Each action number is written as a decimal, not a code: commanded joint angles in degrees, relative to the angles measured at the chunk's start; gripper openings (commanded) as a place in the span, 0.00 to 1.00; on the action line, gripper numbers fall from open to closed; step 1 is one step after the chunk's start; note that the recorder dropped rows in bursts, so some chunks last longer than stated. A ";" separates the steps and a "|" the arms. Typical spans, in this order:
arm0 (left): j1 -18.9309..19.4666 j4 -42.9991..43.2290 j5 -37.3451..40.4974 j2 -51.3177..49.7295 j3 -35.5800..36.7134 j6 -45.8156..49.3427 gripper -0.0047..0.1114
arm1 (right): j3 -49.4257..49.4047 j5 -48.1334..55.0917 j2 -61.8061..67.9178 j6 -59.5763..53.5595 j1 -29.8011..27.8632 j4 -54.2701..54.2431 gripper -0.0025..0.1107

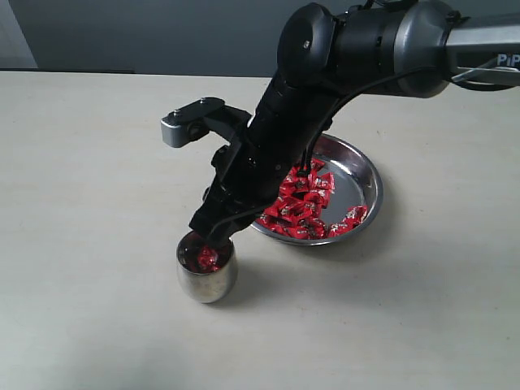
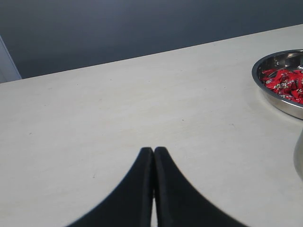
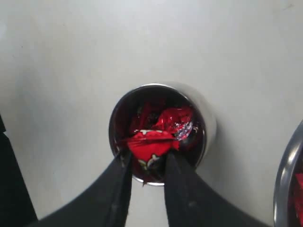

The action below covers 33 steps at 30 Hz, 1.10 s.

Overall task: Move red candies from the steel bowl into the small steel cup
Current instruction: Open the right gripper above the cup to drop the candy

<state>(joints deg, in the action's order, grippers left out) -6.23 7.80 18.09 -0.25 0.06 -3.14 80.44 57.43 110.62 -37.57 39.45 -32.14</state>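
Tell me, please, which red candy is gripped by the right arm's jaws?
The candy pinched between the right gripper's jaws over the small steel cup; the others lie loose inside it or in the steel bowl.

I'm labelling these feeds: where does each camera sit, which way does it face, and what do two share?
Exterior: off the arms, high, looking down at the table, bowl, cup and right arm, right gripper at the cup's mouth.
Left wrist: on the left arm, low, looking along the table toward the bowl; shut left gripper shows.
Right wrist: on the right arm, looking straight down into the cup; right gripper holds a candy.
Shared: exterior and right wrist both show the cup.
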 commanded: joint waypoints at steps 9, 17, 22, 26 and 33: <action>-0.43 -0.04 -0.41 0.25 -0.06 -0.32 0.04 | -0.10 0.90 -0.08 0.14 0.03 0.50 0.24; -0.43 -0.04 -0.41 0.25 -0.06 -0.32 0.04 | -0.10 0.41 -0.08 0.14 0.03 0.09 0.24; -0.43 -0.04 -0.41 0.25 -0.06 -0.32 0.04 | -0.10 0.78 -0.08 0.00 0.03 0.07 0.24; -0.43 -0.04 -0.41 0.25 -0.06 -0.32 0.04 | -0.10 1.04 -0.08 0.00 0.03 0.07 0.24; -0.43 -0.04 -0.41 0.25 -0.06 -0.32 0.04 | -0.10 -1.29 -0.08 0.00 0.03 -1.95 0.24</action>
<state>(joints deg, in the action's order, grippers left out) -6.23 7.80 18.09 -0.25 0.06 -3.14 80.44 57.56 110.62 -37.34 39.45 -32.89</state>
